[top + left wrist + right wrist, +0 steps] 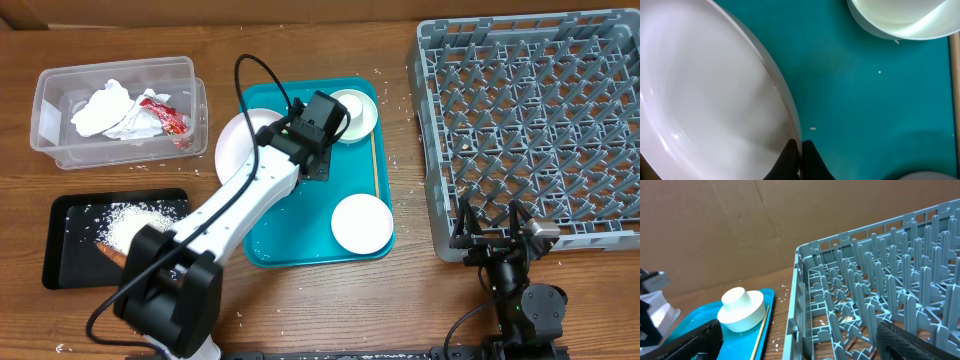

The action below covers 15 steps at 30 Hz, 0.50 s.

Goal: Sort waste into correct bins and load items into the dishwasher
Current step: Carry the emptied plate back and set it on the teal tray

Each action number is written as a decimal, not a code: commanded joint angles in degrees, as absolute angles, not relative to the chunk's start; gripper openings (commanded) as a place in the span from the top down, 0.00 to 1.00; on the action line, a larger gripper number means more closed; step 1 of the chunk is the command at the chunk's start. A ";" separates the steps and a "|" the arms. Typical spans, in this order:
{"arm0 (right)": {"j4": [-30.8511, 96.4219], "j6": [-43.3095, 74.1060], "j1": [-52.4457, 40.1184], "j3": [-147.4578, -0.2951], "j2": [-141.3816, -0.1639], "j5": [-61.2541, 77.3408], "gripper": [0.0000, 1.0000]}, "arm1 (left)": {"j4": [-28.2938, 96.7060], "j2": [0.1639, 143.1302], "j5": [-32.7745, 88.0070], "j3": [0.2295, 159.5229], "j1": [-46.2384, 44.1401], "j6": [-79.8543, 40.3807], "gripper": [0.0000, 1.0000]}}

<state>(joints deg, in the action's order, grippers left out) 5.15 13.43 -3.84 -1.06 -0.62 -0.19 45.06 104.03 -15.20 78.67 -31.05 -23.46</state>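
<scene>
My left gripper (pixel 278 138) is shut on the right rim of the white plate (pixel 243 145), which lies over the left edge of the teal tray (pixel 300 235). In the left wrist view the jaws (pixel 801 152) pinch the plate (pixel 705 100) at its rim. A white bowl (pixel 352 112) is at the tray's back right and also shows in the left wrist view (pixel 900 20). An upside-down bowl (pixel 362 222) and a wooden stick (pixel 374 160) lie on the tray. My right gripper (pixel 490 228) is open and empty at the front left corner of the grey dish rack (pixel 530 110).
A clear tub (pixel 60 85) at the back left holds white napkins (pixel 105 110) and a red wrapper (pixel 165 118). A black tray (pixel 65 240) at the front left holds rice (pixel 135 218) and a brown chunk (pixel 110 252). Rice grains lie scattered on the table.
</scene>
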 commanded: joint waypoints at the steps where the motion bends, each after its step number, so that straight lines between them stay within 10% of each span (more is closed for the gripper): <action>1: 4.84 13.06 -4.12 -0.45 -0.16 0.10 0.00 | 43.40 104.57 -14.96 78.56 -31.57 -23.97 0.96; 15: 4.84 13.06 -4.12 -0.45 -0.16 0.10 0.00 | 41.08 104.73 -15.00 78.48 -36.01 -19.27 0.94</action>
<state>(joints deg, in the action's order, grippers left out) 5.15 13.45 -3.84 -1.06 -0.62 -0.19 41.28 104.68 -14.98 78.65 -35.33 -20.80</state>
